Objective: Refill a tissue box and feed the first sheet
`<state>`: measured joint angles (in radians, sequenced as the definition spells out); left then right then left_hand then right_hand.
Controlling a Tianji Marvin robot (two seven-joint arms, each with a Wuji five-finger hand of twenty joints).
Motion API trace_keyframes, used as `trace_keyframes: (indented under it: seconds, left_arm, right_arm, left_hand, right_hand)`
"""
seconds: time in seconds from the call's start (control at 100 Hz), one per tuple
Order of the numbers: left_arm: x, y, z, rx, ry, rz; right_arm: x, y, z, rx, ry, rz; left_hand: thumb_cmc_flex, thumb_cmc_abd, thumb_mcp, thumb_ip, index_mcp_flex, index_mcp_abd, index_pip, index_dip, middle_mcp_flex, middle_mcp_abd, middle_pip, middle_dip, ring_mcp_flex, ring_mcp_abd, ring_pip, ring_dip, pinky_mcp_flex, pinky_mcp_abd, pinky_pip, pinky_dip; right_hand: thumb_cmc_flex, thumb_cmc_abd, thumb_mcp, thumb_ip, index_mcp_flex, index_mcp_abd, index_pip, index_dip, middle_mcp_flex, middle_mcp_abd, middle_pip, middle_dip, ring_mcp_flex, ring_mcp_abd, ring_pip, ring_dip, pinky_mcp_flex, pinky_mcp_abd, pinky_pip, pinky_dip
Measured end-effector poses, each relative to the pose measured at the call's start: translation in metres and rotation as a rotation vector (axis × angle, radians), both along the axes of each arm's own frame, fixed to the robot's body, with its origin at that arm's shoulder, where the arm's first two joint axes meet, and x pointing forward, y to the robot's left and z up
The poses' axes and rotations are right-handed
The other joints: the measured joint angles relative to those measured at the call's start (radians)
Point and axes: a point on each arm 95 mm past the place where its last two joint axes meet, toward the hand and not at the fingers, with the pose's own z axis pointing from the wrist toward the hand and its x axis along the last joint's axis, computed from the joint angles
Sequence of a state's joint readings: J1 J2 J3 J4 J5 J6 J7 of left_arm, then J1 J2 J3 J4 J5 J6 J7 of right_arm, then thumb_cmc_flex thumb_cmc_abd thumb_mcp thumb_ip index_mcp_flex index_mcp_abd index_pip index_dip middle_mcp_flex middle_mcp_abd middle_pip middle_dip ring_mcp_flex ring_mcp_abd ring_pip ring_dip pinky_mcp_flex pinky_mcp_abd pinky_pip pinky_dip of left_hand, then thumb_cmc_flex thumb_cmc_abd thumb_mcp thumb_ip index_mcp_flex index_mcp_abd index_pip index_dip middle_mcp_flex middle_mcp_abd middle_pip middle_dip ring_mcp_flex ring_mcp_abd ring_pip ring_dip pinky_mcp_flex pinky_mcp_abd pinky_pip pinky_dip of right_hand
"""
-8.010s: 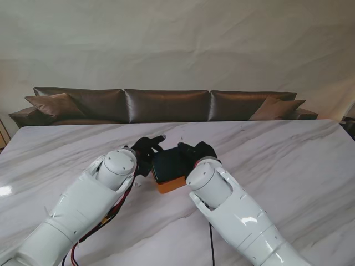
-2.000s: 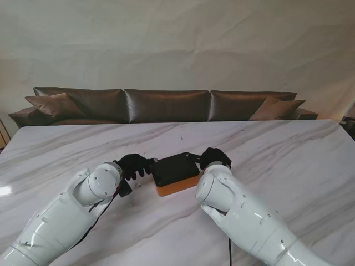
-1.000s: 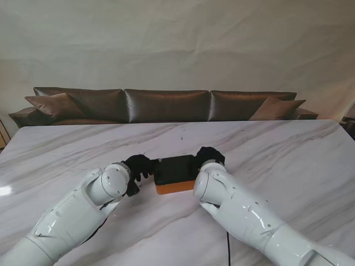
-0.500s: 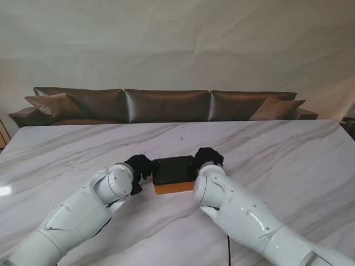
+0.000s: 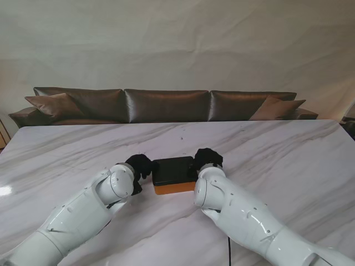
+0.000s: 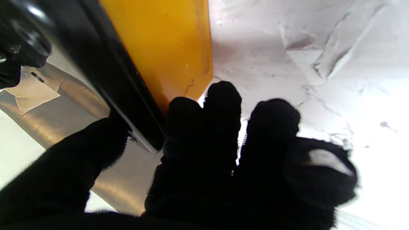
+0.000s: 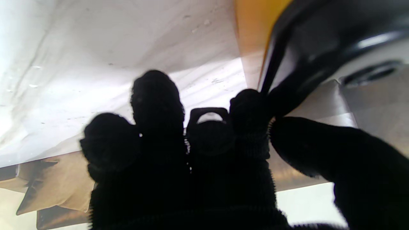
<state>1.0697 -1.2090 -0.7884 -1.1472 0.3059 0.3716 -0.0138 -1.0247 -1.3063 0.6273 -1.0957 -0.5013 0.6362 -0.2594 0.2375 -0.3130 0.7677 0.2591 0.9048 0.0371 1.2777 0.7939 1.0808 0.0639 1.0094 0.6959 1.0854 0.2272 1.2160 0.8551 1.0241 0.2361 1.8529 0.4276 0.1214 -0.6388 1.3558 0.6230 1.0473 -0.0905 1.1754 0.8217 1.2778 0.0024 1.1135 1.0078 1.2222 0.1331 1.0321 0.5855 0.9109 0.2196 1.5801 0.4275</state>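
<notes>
Two black-gloved hands flank one tissue box (image 5: 175, 174) on the marble table (image 5: 288, 155), roughly midway between its left and right edges and nearer my edge than the far one. Stand view: box has a black lid (image 5: 173, 169) over an orange base (image 5: 175, 188), lying flat. Left hand (image 5: 140, 165) is at the box's left end, right hand (image 5: 207, 157) at its right end; both meet the box ends, black gloves in plain view beyond the white forearms. Brown sofa (image 5: 166, 105) stands beyond the far table edge.

Left wrist view: left hand (image 6: 198, 159) fills the frame. Thumb (image 6: 92, 147) lies against the lid's black rim (image 6: 105, 73); the other fingers (image 6: 223, 102) sit together, slightly curled, by the corner of the orange base (image 6: 166, 41). Thumb and fingers are a narrow span apart with the box corner between them, a pinch on the lid edge. Marble surface (image 6: 319, 64) shows past the fingertips.

Right wrist view: right hand (image 7: 198, 153) likewise close to the box. Thumb (image 7: 319, 153) and the nearest finger (image 7: 249, 105) meet at the black lid edge (image 7: 319, 41); a strip of orange base (image 7: 252, 32) shows beside it. Remaining fingers (image 7: 156, 99) are held together, lightly bent, over bare marble (image 7: 127, 48). Grip narrow, closed on the lid rim.
</notes>
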Motion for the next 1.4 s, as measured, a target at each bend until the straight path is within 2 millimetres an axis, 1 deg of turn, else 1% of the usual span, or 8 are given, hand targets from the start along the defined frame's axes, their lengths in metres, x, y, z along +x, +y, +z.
trace_keyframes:
  seconds: [0.24, 0.3, 0.36, 0.46, 0.61, 1.05, 1.33, 1.4]
  left_arm:
    - [0.003, 0.002, -0.002, -0.002, -0.007, -0.002]
    - [0.003, 0.005, -0.003, -0.033, -0.029, 0.022]
    - [0.001, 0.007, -0.006, -0.075, -0.03, 0.037]
    - [-0.004, 0.011, -0.01, -0.121, -0.025, 0.049]
    - [-0.008, 0.011, -0.003, -0.149, -0.045, 0.045]
    - [-0.028, 0.021, 0.017, -0.065, -0.034, -0.008]
    - [-0.05, 0.029, 0.009, -0.113, -0.069, -0.012]
    - [-0.054, 0.03, 0.007, -0.109, -0.083, -0.054]
  right_arm:
    - [-0.002, -0.002, 0.001, 0.0, 0.003, 0.003]
    - [-0.003, -0.004, 0.001, 0.017, 0.003, -0.009]
    - [-0.006, -0.007, -0.001, 0.035, 0.005, -0.024]
    - [-0.01, -0.01, -0.003, 0.039, 0.008, -0.032]
    - [-0.019, -0.015, -0.006, 0.046, 0.046, -0.049]
    - [-0.044, -0.033, 0.014, 0.109, 0.062, -0.047]
    - [-0.068, -0.046, 0.016, 0.146, 0.073, -0.039]
    - [-0.073, -0.05, 0.013, 0.117, 0.072, -0.022]
  left_hand:
    - [-0.016, -0.008, -0.029, -0.02, -0.036, -0.038, -0.028, 0.027, -0.017, -0.024, -0.012, 0.008, 0.0, -0.009, 0.0, 0.011, 0.0, -0.008, 0.0, 0.0]
    - [0.066, 0.099, -0.18, -0.036, -0.057, -0.046, -0.118, 0.006, -0.03, -0.022, -0.042, -0.013, -0.001, -0.009, -0.019, 0.011, -0.009, -0.01, 0.0, 0.0]
    - [0.091, 0.207, -0.373, -0.074, -0.076, -0.042, -0.199, -0.02, -0.053, -0.002, -0.072, -0.028, -0.035, -0.009, -0.04, 0.011, -0.038, -0.02, 0.0, 0.0]
    - [0.085, 0.269, -0.585, -0.139, -0.11, -0.017, -0.283, -0.084, -0.096, 0.03, -0.092, -0.043, -0.053, -0.006, -0.058, 0.01, -0.059, -0.021, 0.0, 0.012]
    - [0.045, 0.287, -0.709, -0.154, -0.144, -0.009, -0.363, -0.139, -0.148, 0.049, -0.114, -0.045, -0.075, -0.003, -0.07, 0.01, -0.08, -0.025, -0.008, 0.023]
    - [0.022, 0.227, -0.685, -0.123, -0.311, 0.005, -0.462, -0.181, -0.305, 0.028, -0.142, -0.046, -0.217, 0.005, -0.122, 0.014, -0.213, -0.051, -0.047, 0.066]
    - [0.073, 0.208, -0.685, -0.123, -0.453, 0.031, -0.639, -0.285, -0.5, 0.016, -0.227, -0.06, -0.491, 0.045, -0.271, 0.035, -0.463, -0.071, -0.225, 0.175]
    - [0.097, 0.196, -0.687, -0.123, -0.514, 0.031, -0.685, -0.322, -0.567, -0.01, -0.257, -0.076, -0.571, 0.045, -0.312, 0.035, -0.541, -0.086, -0.291, 0.22]
  right_hand:
    - [0.0, 0.0, 0.001, -0.019, 0.007, 0.002, -0.008, -0.028, 0.008, -0.003, 0.0, 0.0, 0.004, -0.001, 0.0, 0.0, 0.002, -0.001, 0.0, 0.0]
    - [0.003, 0.059, -0.037, -0.139, 0.027, -0.038, -0.044, -0.057, 0.011, -0.004, -0.004, 0.0, 0.004, -0.001, 0.0, 0.0, 0.003, -0.001, 0.0, 0.0]
    - [-0.012, 0.165, -0.307, -0.319, 0.051, -0.085, -0.045, 0.021, 0.011, -0.004, -0.006, 0.0, 0.004, -0.001, 0.0, 0.0, 0.003, -0.001, 0.0, 0.0]
    - [-0.048, 0.191, -0.473, -0.418, 0.06, -0.109, -0.092, 0.053, 0.011, -0.004, -0.009, 0.0, 0.004, 0.0, 0.0, 0.0, 0.003, 0.0, 0.0, 0.0]
    - [-0.13, 0.214, -0.519, -0.442, 0.043, -0.085, -0.19, 0.048, 0.006, -0.004, -0.021, 0.0, -0.002, 0.011, -0.001, 0.0, -0.012, 0.01, 0.0, -0.001]
    - [-0.244, 0.281, -0.521, -0.44, -0.114, 0.014, -0.429, -0.178, -0.119, 0.002, -0.07, -0.007, -0.102, 0.038, -0.04, 0.0, -0.109, 0.014, -0.024, -0.001]
    - [-0.311, 0.295, -0.512, -0.468, -0.3, 0.065, -0.59, -0.304, -0.364, 0.043, -0.328, -0.24, -0.28, 0.072, -0.168, 0.002, -0.25, 0.024, -0.127, -0.001]
    - [-0.297, 0.232, -0.487, -0.475, -0.373, 0.079, -0.615, -0.318, -0.442, 0.043, -0.348, -0.265, -0.33, 0.072, -0.196, 0.002, -0.282, 0.02, -0.151, -0.001]
